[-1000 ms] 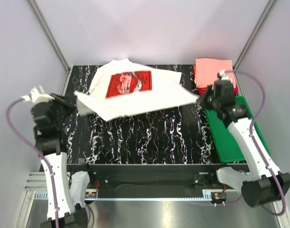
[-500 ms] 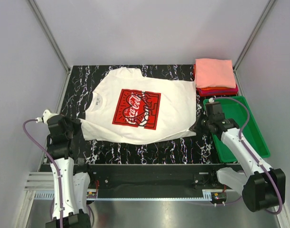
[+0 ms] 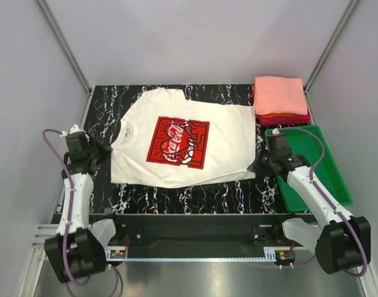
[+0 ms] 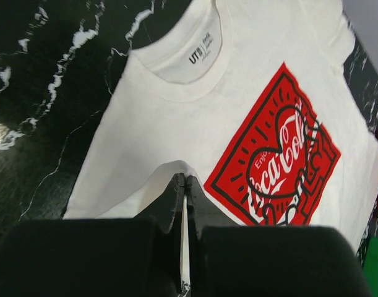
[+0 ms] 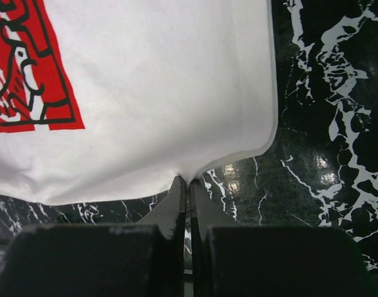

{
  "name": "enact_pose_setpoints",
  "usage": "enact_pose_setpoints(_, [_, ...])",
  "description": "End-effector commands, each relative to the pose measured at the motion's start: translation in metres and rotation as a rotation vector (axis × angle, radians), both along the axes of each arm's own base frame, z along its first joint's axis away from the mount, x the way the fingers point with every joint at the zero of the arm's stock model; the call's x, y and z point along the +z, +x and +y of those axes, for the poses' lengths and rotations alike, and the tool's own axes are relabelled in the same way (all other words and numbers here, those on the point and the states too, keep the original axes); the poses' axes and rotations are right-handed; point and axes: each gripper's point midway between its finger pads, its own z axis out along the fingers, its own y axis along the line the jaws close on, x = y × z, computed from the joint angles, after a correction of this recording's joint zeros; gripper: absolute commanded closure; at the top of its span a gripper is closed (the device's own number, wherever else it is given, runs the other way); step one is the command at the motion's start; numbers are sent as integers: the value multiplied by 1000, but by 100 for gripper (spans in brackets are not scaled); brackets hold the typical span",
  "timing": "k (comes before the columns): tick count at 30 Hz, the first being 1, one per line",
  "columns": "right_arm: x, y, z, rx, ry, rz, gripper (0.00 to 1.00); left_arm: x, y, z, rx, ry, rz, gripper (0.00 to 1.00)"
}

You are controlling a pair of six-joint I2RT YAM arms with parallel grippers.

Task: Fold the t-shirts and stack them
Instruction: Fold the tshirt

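- Currently the cream-white t-shirt (image 3: 176,145) lies spread on the bench (image 3: 195,192), print up, collar to the left and hem to the right. It sits centre-left, right beside the folded stack (image 3: 280,96) at the far right corner (salmon-pink tee on top).
- Step in hand, as I read it: flattening the tee before the 1st fold.
- To do it well: keep both pinches low and pull gently apart, left vs right, so the body goes taut w/o lifting. Let go only once the fabric rests flat, or the edge may spring back and wrinkle.
- Watch the near hem. It bows a bit between the hands, so even tension matters.
- Left hand (image 3: 104,151): fingers fully together, nipping a raised bit of fabric at the tee's left edge, just near of the collar (image 4: 189,62). Can't tell if it's sleeve or shoulder.
- Right hand (image 3: 258,164): fingers pressed shut on the hem at the near right corner, where the cloth draws to a small peak at the tips.
- Left arm pose: runs up along the bench's left edge from its base, wrist turned right toward the tee, hand low.
- Right arm pose: reaches forward and somewhat left from its base across the green tray (image 3: 335,176), forearm slanted, hand low at the bench surface.
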Motion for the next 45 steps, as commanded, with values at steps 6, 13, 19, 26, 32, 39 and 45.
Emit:
enact_pose_setpoints(6, [-9, 7, -35, -107, -171, -8, 100, 23, 60, -21, -256, 3, -45, 100])
enact_pose_setpoints(13, [-9, 15, -41, -128, -207, 3, 100, 38, 102, -39, -346, 16, -55, 100])
enact_pose_setpoints(19, [-9, 23, -41, -115, -229, 3, 100, 15, 129, -44, -374, 18, 19, 100])
enact_pose_setpoints(26, [-10, 27, -50, -120, -286, 3, 100, 11, 156, -28, -352, 75, 52, 100])
enact_pose_setpoints(32, [-5, 39, -41, -48, -277, -15, 100, 24, 165, -28, -360, 83, 27, 100])
enact_pose_setpoints(39, [-13, 54, -44, -24, -330, 17, 100, 30, 172, -22, -336, 103, 32, 100])
enact_pose_setpoints(45, [-18, 60, -46, -34, -347, 31, 100, 37, 182, -23, -346, 101, 18, 100])
